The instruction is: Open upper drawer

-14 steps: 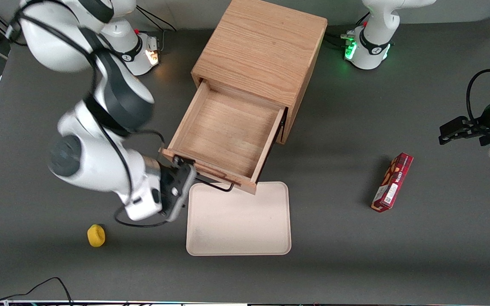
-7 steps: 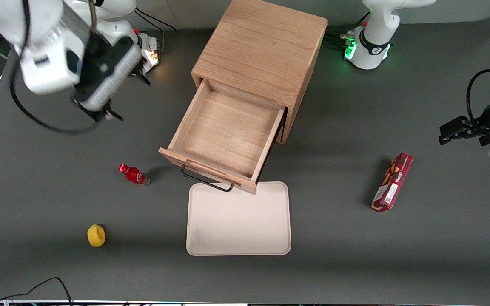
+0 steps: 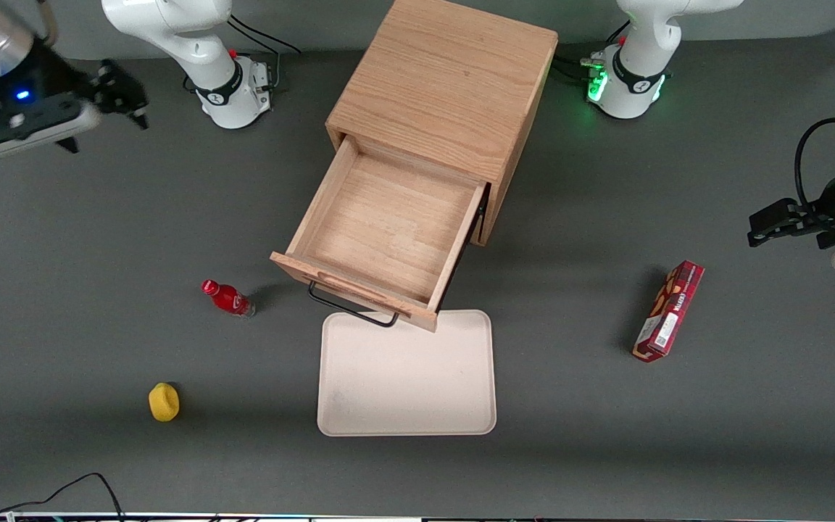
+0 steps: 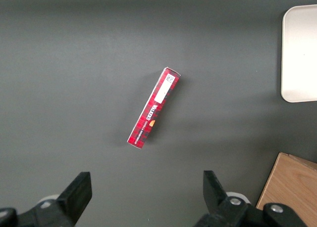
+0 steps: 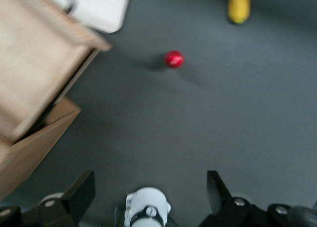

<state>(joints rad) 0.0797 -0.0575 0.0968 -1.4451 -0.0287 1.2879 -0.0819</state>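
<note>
From my station, nearest the front camera on the dark grey table I have a small yellow lemon-like fruit toward the working arm's end, and a cream tray lying flat with nothing on it. Just above the tray's farther edge hangs the black bar handle of the upper drawer, which is pulled well out of the oak cabinet; I can see the whole wooden floor of the drawer and it holds nothing. Beside the drawer front, toward the working arm's end, a small red bottle lies on the table, apart from both drawer and fruit. Toward the parked arm's end a red tartan biscuit box lies flat, well apart from the cabinet. The claw is up high at the working arm's end of the table, farther from the front camera than the drawer and well apart from its handle, touching nothing. In the right wrist view its two black fingers stand spread wide with a white arm base showing between them, and the drawer, the red bottle and the yellow fruit all sit below it.
</note>
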